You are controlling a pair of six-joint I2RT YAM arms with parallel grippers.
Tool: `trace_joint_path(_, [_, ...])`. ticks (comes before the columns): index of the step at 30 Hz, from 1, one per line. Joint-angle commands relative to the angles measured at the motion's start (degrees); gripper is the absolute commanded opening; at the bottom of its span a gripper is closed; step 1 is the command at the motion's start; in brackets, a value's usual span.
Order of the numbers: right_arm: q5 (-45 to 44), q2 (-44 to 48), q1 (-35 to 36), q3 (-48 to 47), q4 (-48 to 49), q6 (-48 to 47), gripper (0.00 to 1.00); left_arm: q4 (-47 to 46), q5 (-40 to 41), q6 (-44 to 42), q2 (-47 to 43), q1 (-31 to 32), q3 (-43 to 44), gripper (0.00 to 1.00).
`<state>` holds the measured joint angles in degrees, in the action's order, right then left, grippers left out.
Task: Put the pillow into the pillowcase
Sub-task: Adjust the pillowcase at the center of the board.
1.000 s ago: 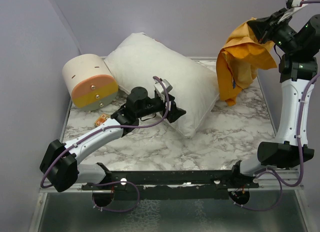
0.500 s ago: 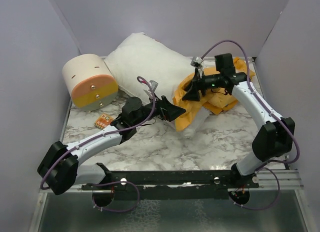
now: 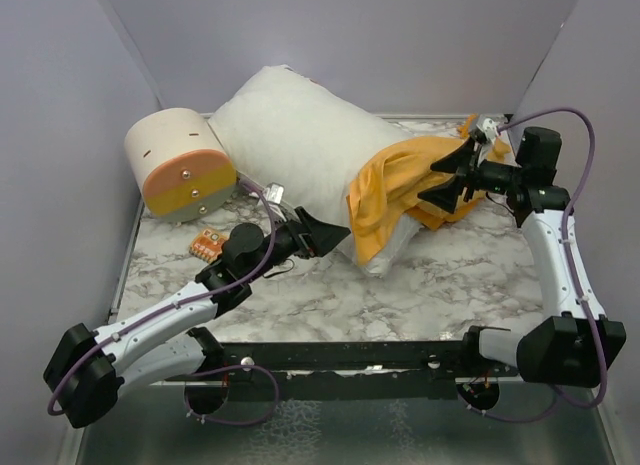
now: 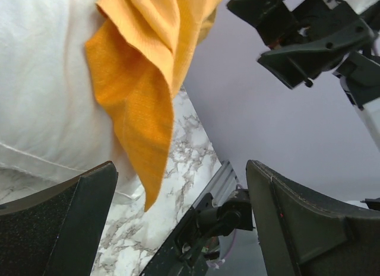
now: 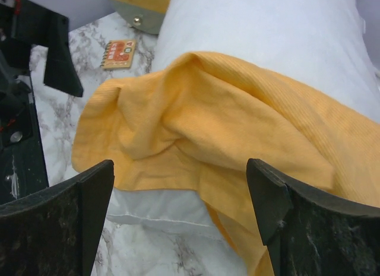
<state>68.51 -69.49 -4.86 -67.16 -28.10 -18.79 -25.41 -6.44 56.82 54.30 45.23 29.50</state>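
Observation:
The white pillow [image 3: 295, 135] lies slantwise across the back of the marble table. The orange-yellow pillowcase [image 3: 395, 185] is draped loosely over the pillow's right end, bunched, and nothing holds it. My right gripper [image 3: 440, 182] hovers over the right part of the pillowcase, open and empty. In the right wrist view the pillowcase [image 5: 225, 127] covers the pillow [image 5: 267, 38] between the wide jaws. My left gripper [image 3: 335, 233] is open and empty at the pillow's near edge. The left wrist view shows a hanging pillowcase corner [image 4: 142, 92] beside the pillow [image 4: 41, 98].
A cream-and-orange cylinder [image 3: 180, 165] stands at the back left against the pillow. A small orange card [image 3: 207, 243] lies on the marble [image 3: 300, 295] near the left arm. Purple walls close in on three sides. A black rail [image 3: 350, 357] runs along the near edge.
The right arm came down from high on the right, laid the pillowcase over the pillow's right end, opened and drew back right. The left arm pulled back a little toward the near left.

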Motion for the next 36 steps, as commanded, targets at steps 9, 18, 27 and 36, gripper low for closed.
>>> trace_joint_path(9, [-7.3,0.0,-10.7,8.3,15.7,17.2,0.92,15.8,14.5,-10.6,15.4,8.3,17.6,0.90])
trace_joint_path(18, [-5.3,-3.8,-10.6,11.3,21.9,23.5,0.85,18.0,14.2,-16.5,24.0,8.3,24.8,0.68])
trace_joint_path(27, [-4.2,-6.1,-10.5,12.6,25.8,26.8,0.70,19.5,10.7,-19.7,25.8,6.9,28.2,0.26])
trace_joint_path(36, [-2.3,-8.7,-9.1,11.3,25.5,26.3,0.18,25.0,5.4,-25.6,26.3,2.0,34.2,0.08])
